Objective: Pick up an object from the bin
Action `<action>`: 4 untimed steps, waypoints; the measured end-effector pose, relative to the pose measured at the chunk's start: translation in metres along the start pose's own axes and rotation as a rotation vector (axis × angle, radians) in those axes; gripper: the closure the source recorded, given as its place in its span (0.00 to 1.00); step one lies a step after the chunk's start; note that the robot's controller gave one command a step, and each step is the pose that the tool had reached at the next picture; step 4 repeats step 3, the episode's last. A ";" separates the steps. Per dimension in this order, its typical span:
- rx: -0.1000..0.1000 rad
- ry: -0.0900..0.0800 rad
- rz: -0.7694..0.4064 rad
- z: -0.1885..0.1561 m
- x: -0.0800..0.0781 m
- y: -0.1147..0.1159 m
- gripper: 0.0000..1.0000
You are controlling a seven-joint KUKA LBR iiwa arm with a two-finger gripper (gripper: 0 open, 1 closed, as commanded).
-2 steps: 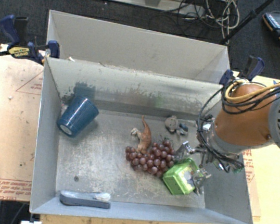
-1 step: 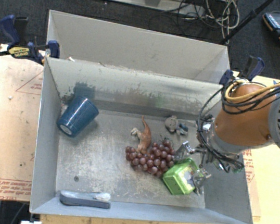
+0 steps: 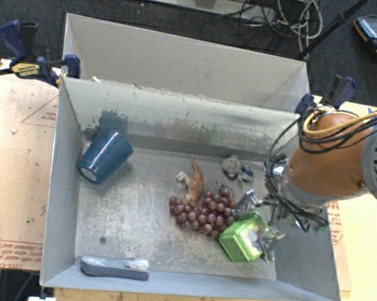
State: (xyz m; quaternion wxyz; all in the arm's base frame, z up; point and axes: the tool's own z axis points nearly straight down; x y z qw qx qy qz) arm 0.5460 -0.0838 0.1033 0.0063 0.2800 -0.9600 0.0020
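nearest, against the front wall of the grey metal bin (image 3: 127, 222), lay a flat grey-blue plastic handle with a pale tip (image 3: 113, 267), well apart from everything else. further in, on the right of the floor, sat a bright green, soft-looking block with a pale patch (image 3: 239, 241), tilted. the gripper (image 3: 263, 227) stood over its upper right edge, touching it or very near. whether the gripper was released or clenched could not be told, since the metal parts and cables under the orange-covered wrist (image 3: 322, 160) ran together.

the block's left side touched a bunch of dark red plastic grapes (image 3: 201, 211). behind the grapes lay a thin brown toy animal (image 3: 194, 179), then some small grey bits (image 3: 232, 166) near the back wall. a blue plastic cup lay on its side (image 3: 104, 156) far off at the left.

the step in hand looked like settling onto the green block. to do it well, the grasp likely needed to sit over the block's middle, not its edge, and cross its narrower sides. it also needed to stay clear of the grapes and the sloping right wall. a straight upward lift would probably keep the grapes from being dragged along.
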 end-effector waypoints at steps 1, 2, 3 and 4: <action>0.002 0.003 -0.001 0.003 0.002 -0.001 0.00; 0.001 0.006 0.000 0.004 0.004 -0.001 0.00; 0.003 0.006 0.002 0.007 0.006 -0.002 0.00; 0.003 0.006 0.002 0.007 0.006 -0.002 0.00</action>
